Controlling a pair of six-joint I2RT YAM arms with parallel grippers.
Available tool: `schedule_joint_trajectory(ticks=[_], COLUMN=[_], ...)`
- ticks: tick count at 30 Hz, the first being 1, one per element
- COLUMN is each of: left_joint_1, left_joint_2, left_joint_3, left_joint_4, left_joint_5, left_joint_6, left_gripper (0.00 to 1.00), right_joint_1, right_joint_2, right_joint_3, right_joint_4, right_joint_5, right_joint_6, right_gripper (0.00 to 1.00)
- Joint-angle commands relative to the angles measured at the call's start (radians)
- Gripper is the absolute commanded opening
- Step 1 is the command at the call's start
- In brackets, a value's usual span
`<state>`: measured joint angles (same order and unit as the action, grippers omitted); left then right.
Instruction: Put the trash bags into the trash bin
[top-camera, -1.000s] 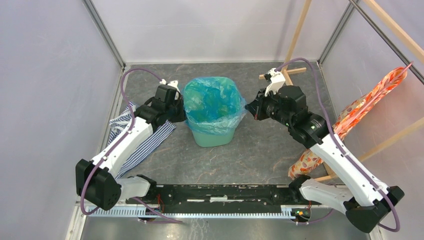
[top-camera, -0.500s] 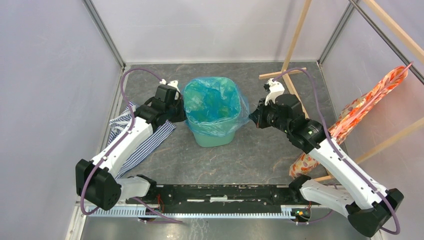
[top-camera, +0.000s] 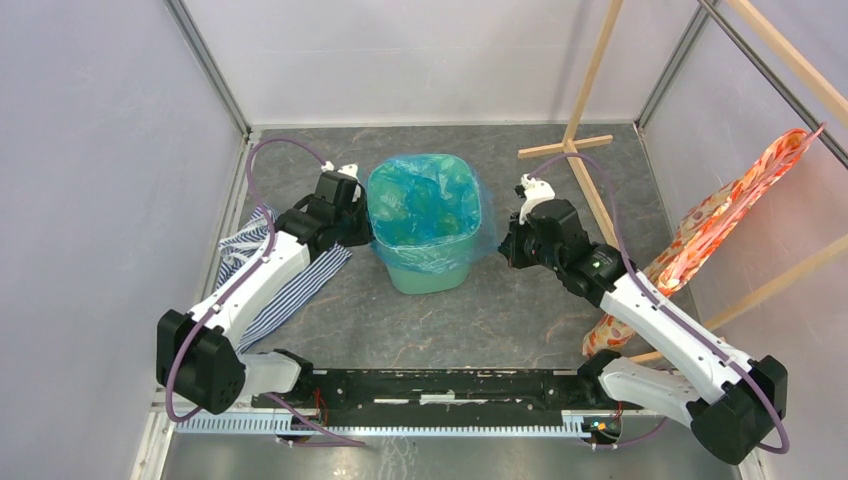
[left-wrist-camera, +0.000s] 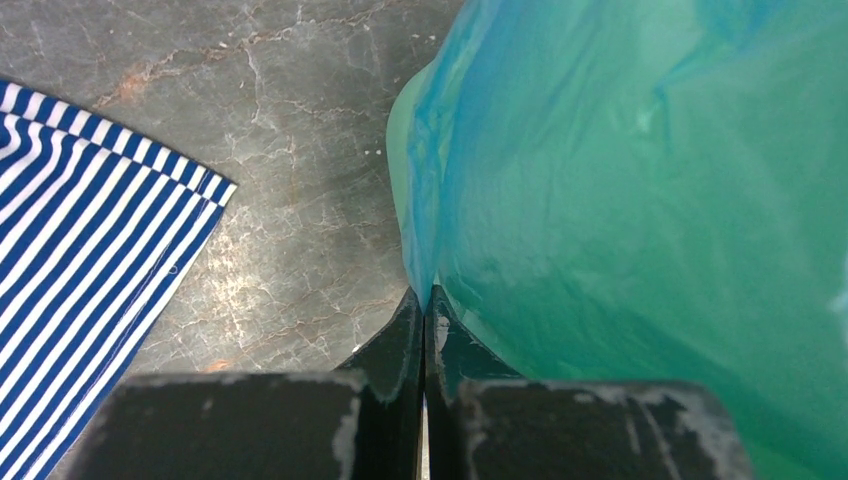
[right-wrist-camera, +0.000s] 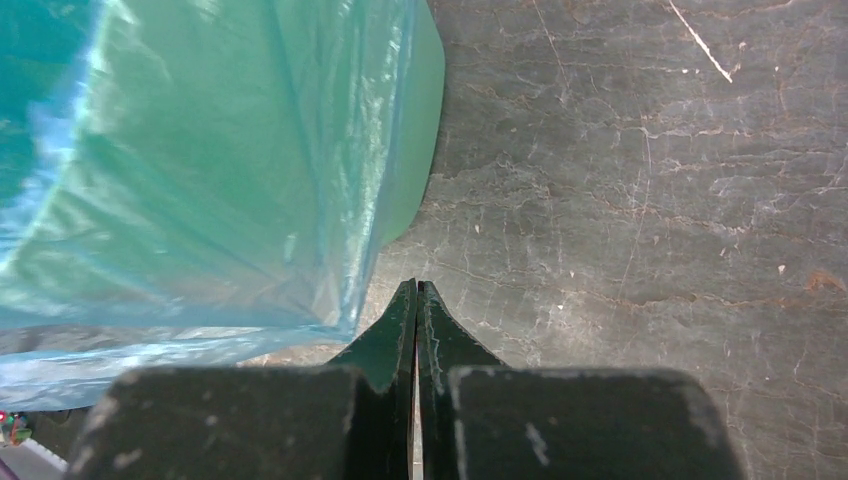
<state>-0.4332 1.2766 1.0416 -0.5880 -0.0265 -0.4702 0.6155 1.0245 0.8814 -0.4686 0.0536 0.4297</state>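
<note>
The mint-green trash bin (top-camera: 432, 276) stands upright mid-table. The light-blue trash bag (top-camera: 425, 205) lines it, its edge folded out over the rim. My left gripper (top-camera: 362, 228) is at the bin's left side, shut on a fold of the bag's edge (left-wrist-camera: 425, 215), with its fingertips meeting (left-wrist-camera: 427, 292) by the bin wall (left-wrist-camera: 398, 150). My right gripper (top-camera: 503, 245) is low at the bin's right side, shut with nothing visible between the tips (right-wrist-camera: 416, 284). The bag's hanging flap (right-wrist-camera: 200, 210) and the bin wall (right-wrist-camera: 418, 150) lie just to its left.
A blue-white striped cloth (top-camera: 268, 292) lies on the table left of the bin, under my left arm, and shows in the left wrist view (left-wrist-camera: 70, 220). A wooden rack (top-camera: 588, 140) stands back right with orange floral fabric (top-camera: 720, 220) hanging from it. Walls enclose three sides.
My right gripper has moved down and nearer along the bin's right side. The bag's right flap, earlier pulled outward, now hangs against the bin. The left gripper has barely moved.
</note>
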Motion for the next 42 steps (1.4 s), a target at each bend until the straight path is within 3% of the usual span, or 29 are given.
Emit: schedule_joint_trajectory(ticks=[1, 10, 17, 20, 26, 42], left_joint_1=[0.006, 0.008, 0.008, 0.008, 0.008, 0.008], left_joint_2=[0.003, -0.025, -0.028, -0.031, -0.033, -0.031], left_joint_3=[-0.026, -0.01, -0.006, -0.004, 0.004, 0.013], left_joint_4=[0.048, 0.04, 0.043, 0.04, 0.034, 0.031], left_joint_5=[-0.028, -0.021, -0.005, -0.004, -0.001, 0.008], left_joint_6=[-0.046, -0.045, -0.047, -0.047, -0.044, -0.042], left_gripper=[0.02, 0.02, 0.02, 0.02, 0.02, 0.02], right_joint_1=[0.006, 0.005, 0.004, 0.004, 0.006, 0.003], right_joint_2=[0.003, -0.112, -0.232, -0.243, -0.212, -0.245], right_joint_3=[-0.003, 0.017, -0.061, -0.107, -0.16, -0.285], right_joint_4=[0.041, -0.036, 0.087, 0.189, 0.31, 0.5], right_joint_5=[0.031, 0.141, 0.165, 0.109, 0.046, 0.077], right_joint_6=[-0.018, 0.006, 0.112, 0.161, 0.246, 0.373], right_gripper=[0.01, 0.32, 0.56, 0.6, 0.58, 0.42])
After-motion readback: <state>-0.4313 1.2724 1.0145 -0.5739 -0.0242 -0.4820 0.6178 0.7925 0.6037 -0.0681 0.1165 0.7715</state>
